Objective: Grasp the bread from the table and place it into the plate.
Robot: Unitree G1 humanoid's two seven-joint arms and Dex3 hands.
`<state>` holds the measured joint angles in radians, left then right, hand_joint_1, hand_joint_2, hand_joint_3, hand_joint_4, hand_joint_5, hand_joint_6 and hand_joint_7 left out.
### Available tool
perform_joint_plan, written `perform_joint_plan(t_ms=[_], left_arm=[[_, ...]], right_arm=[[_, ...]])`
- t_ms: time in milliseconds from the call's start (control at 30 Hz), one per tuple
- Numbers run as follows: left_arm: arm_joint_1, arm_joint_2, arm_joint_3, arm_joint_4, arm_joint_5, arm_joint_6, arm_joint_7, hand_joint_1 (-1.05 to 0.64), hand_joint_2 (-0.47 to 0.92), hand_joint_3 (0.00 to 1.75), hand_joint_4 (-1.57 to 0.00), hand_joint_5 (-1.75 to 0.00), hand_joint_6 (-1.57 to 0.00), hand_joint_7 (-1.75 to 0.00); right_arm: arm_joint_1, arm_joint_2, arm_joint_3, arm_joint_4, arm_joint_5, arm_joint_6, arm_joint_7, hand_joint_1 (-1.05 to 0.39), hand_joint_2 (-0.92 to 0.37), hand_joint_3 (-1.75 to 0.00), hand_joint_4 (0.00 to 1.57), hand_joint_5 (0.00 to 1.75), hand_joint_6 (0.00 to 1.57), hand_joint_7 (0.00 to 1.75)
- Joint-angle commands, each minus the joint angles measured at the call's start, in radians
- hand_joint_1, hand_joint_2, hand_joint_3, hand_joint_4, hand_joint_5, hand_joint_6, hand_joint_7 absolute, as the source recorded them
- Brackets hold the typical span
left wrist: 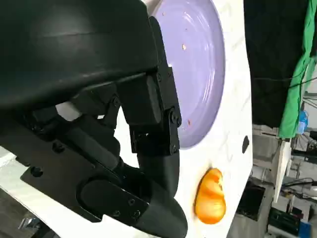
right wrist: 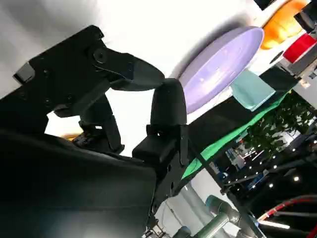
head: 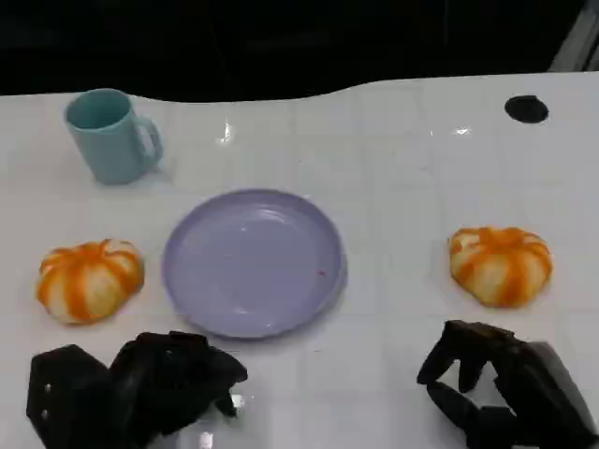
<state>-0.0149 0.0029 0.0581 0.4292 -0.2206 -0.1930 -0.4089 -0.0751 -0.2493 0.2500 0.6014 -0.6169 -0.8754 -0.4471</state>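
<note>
Worktop (head: 402, 159): white, glossy, tiled; carries every item listed.
Plate (head: 253, 262): lilac, shallow, bare inside; lies at the centre between the two breads, within reach of either arm, which suits it as the target.
Left bread (head: 90, 279): orange-and-white striped bun, on the worktop just beside the plate's left rim, apart from it; untouched.
Right bread (head: 501, 265): same kind, on the worktop further off from the plate's right rim; untouched.
Mug (head: 112, 136): pale teal, upright, handle to the right, behind the left bread; no part in the task.
Black spot (head: 526, 108): small dark disc at the far right of the worktop.
Left hand (head: 164, 379): low at the near edge, in front of the plate; fingers curled inward, nothing in them. Judged idle or waiting.
Right hand (head: 491, 383): near edge, directly in front of the right bread; fingers bent, tips nearly together, holding nothing. Judged the likelier one to reach first.
Task progress: judged not begun; neither bread lifted.
Left wrist view, extra: the curled fingers (left wrist: 158, 148) close up, with plate (left wrist: 198, 64) and a bread (left wrist: 210, 196) beyond.
Right wrist view, extra: room clutter past the worktop's far edge, unseen from the head.
</note>
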Motion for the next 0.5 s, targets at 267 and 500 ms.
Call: perform_joint_plan(t_ms=[267, 500], left_arm=[[0.001, 0.016, 0.009, 0.005, -0.002, 0.007, 0.002, -1.05, 0.69, 0.17, -0.89, -1.52, -1.53, -0.38], [0.0, 0.015, 0.009, 0.008, 0.0, 0.0, 0.001, -1.05, 0.69, 0.17, -0.89, -1.51, -1.53, -0.38]], right_arm=[[-0.012, -0.02, -0.002, 0.0, -0.01, 0.005, -0.017, -0.35, -0.54, -0.94, 0.69, 1.74, 0.64, 1.37], [-0.01, -0.021, -0.002, -0.007, -0.008, 0.013, -0.011, -0.36, -0.54, -0.93, 0.68, 1.74, 0.63, 1.38]])
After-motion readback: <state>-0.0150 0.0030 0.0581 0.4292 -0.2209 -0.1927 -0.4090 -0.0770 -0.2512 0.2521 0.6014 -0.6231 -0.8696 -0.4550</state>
